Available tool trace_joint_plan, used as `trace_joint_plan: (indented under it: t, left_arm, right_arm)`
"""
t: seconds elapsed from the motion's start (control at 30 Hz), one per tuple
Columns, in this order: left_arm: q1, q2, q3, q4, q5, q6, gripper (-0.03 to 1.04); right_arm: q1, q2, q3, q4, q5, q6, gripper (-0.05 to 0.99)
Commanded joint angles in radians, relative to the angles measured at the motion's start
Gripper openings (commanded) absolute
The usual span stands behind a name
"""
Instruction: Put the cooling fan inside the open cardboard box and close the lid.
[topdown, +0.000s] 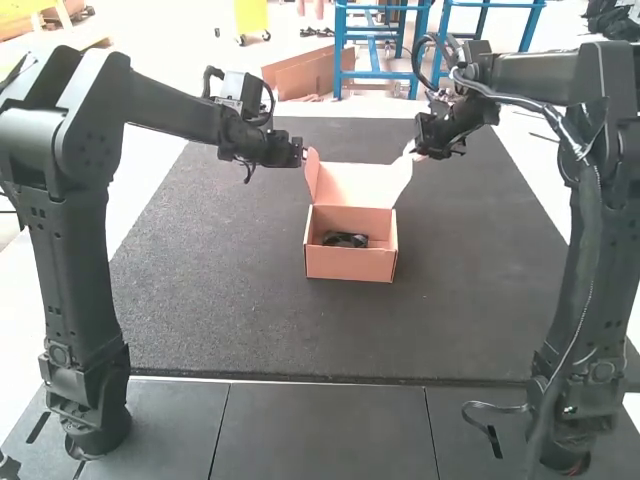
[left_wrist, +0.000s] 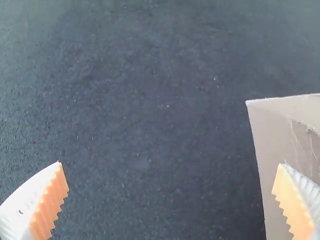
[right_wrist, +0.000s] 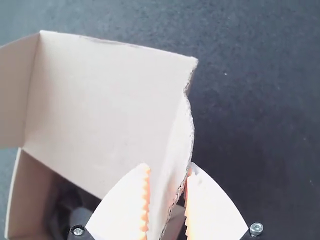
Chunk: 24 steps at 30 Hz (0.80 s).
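Cooling fan (topdown: 345, 239) sits inside the cardboard box (topdown: 350, 258), mid-mat (topdown: 200, 280), nearer the far edge. Lid (topdown: 360, 182) stands upright. Right gripper (right_wrist: 167, 175) is closing on the lid's side edge. Left gripper (topdown: 296, 155) is wide open just beside the opposite flap. Likely light, stiff corrugated card that creases easily: hold near the free edge and fold at the hinge. The box may slide.

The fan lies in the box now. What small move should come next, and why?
Probably the right gripper should swing the lid down over the box. The cooling fan already lies inside, the lid stands upright, and that gripper is closing on its edge; the left gripper is open beside its other corner.
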Motion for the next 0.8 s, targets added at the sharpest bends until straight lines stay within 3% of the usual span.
trace_joint_plan:
  t: [0.0,0.17,0.57,0.77]
  left_arm:
    - [-0.006,-0.035,0.041,0.004,0.010,-0.009,0.97]
    - [-0.006,-0.039,0.037,0.002,0.013,-0.009,0.97]
    - [-0.037,-0.078,0.032,0.001,0.065,-0.009,0.97]
    - [-0.046,-0.093,0.030,-0.014,0.065,-0.009,0.97]
  right_arm:
    - [-0.002,0.021,0.002,0.004,-0.022,-0.012,0.18]
    - [-0.002,0.020,-0.002,0.007,-0.022,-0.013,0.09]
    - [0.027,-0.013,-0.007,0.007,-0.037,-0.043,0.04]
    - [0.059,-0.051,-0.048,0.020,-0.028,-0.044,-0.01]
